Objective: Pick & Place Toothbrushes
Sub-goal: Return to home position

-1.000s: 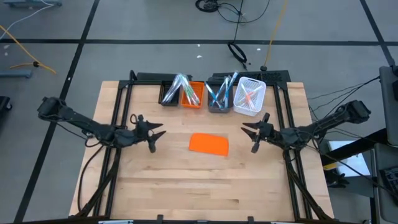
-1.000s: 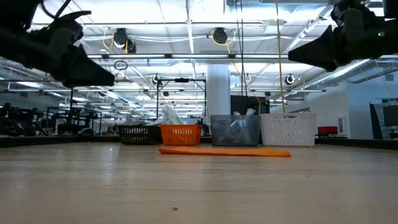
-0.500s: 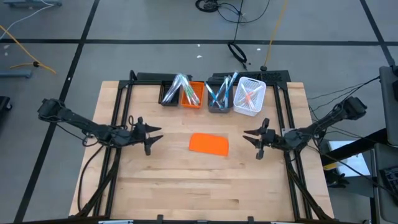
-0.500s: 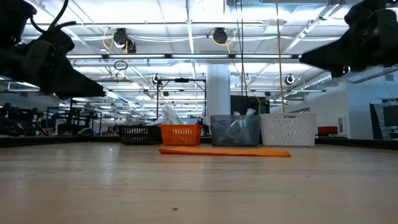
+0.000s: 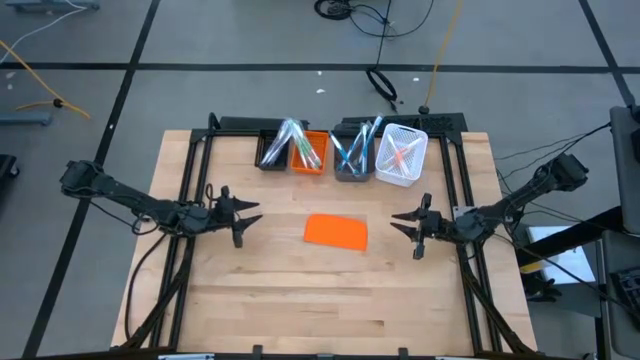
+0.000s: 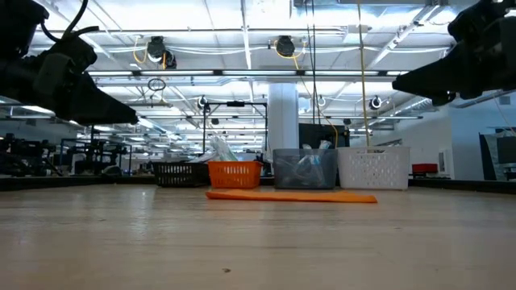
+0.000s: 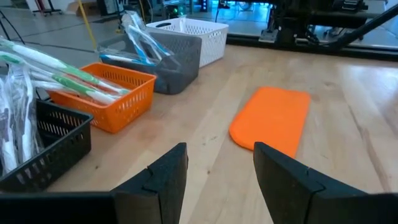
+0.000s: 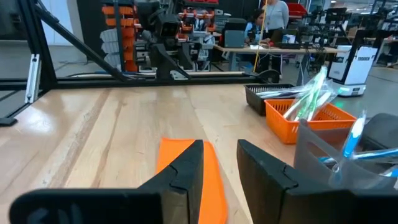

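The toothbrushes stand and lean in four bins along the table's far edge: clear-wrapped ones in the black bin [image 5: 272, 148], green-accented ones [image 7: 59, 76] in the orange bin [image 5: 309, 153], blue ones [image 7: 142, 42] in the grey bin [image 5: 352, 158], and orange-red ones in the white bin [image 5: 402, 155]. My left gripper [image 5: 250, 222] hovers open to the left of the flat orange sheet [image 5: 336, 231]. My right gripper [image 5: 403, 228] hovers open to the sheet's right. In the wrist views, the fingers of the left [image 7: 217, 171] and right [image 8: 221, 168] grippers hold nothing.
The orange sheet [image 7: 272, 117] lies flat at mid-table between the two grippers. Bare wood stretches toward the near edge [image 5: 320, 310]. Black frame rails [image 5: 190, 180] run along the table's left, right and far sides. A person shows far off in the room [image 8: 267, 12].
The right gripper has drawn back from the orange sheet and sunk a little, toward the table's right and near edges; the left one has barely moved. Both stayed open. The bins, toothbrushes and sheet have not moved.
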